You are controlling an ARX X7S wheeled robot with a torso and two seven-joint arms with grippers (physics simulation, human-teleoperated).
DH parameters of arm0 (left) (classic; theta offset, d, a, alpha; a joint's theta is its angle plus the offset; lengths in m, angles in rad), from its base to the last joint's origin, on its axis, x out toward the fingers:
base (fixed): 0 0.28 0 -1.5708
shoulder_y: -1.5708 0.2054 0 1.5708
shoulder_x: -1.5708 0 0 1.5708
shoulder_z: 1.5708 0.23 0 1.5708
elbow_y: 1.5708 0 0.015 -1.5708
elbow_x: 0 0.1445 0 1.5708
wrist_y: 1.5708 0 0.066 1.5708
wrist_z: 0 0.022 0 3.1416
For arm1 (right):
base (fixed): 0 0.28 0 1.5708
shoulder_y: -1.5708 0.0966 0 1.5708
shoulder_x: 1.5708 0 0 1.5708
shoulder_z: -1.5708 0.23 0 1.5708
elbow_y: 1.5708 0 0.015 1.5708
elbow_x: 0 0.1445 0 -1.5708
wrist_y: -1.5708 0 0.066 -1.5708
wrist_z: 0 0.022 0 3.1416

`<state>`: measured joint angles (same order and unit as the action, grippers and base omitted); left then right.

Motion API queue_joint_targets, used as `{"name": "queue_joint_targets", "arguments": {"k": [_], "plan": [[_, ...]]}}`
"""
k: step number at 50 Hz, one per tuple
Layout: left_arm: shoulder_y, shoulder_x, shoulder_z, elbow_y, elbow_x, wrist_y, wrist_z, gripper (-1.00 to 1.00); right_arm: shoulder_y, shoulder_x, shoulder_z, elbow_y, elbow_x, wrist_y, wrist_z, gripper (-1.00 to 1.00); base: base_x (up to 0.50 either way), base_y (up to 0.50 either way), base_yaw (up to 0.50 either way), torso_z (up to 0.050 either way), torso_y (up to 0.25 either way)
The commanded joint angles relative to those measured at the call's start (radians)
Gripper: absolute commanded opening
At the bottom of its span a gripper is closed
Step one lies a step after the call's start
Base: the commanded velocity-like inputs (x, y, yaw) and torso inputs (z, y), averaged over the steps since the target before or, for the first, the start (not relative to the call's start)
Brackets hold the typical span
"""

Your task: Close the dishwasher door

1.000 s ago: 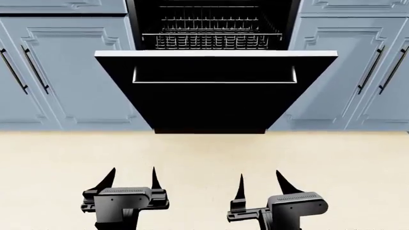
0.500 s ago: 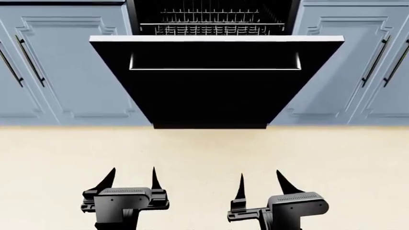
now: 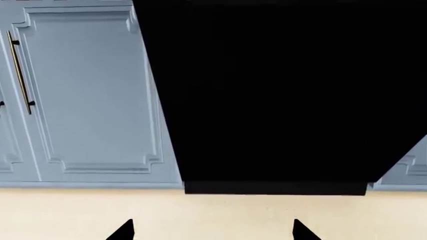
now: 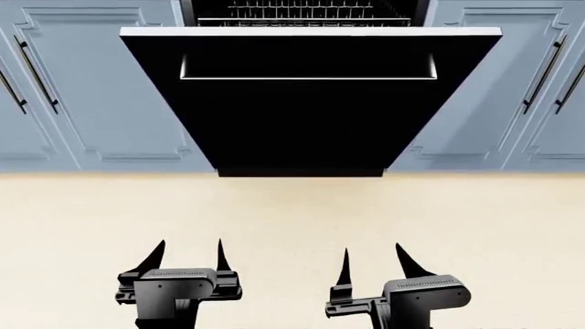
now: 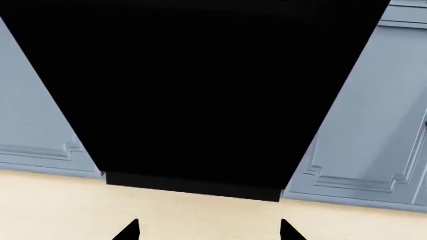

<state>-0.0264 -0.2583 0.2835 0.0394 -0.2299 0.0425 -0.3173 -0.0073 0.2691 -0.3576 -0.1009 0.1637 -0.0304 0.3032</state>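
And here is the dishwasher door, hanging open, tilted out from the cabinet front with its pale top edge leaning toward the robot and its bottom edge hinged low against the cabinet base, just above the cream floor. The wide handle slot runs across the black panel just under that silver edge. Above the door, a sliver of wire rack shows inside the machine (only its lower rows are visible at the frame's top).

Blue-grey cabinet doors flank the dishwasher on both sides, thin dark bar handles on each.

Down low in the head view, the left gripper sits with its pointed fingers spread apart, released, holding nothing, well short of the door. The right gripper is likewise spread and empty, beside its partner over bare floor.

The left wrist view is filled by the glossy black panel, with two fingertips poking up from the frame's edge. The right wrist view gives the same: black door, fingertips apart, nothing between them.
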Motion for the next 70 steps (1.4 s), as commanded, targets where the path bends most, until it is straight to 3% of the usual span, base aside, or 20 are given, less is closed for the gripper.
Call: {"name": "queue_joint_targets", "arguments": {"k": [1, 63, 70], "plan": [[-0.001, -0.003, 0.004, 0.0, -0.003, 0.001, -0.004, 1.0, -0.001, 0.004, -0.003, -0.003, 0.002, -0.001, 0.005, 1.0, 0.0, 0.0, 0.0, -0.05, 0.02], [-0.004, -0.018, 0.02, 0.006, -0.023, 0.003, -0.026, 1.0, 0.0, 0.021, -0.02, -0.016, 0.015, -0.004, 0.028, 1.0, 0.0, 0.0, 0.0, -0.05, 0.015], [-0.002, -0.016, 0.016, 0.003, -0.027, 0.023, -0.028, 1.0, 0.002, 0.023, -0.024, -0.023, 0.032, 0.01, 0.019, 1.0, 0.0, 0.0, 0.0, -0.005, 0.0]]}}
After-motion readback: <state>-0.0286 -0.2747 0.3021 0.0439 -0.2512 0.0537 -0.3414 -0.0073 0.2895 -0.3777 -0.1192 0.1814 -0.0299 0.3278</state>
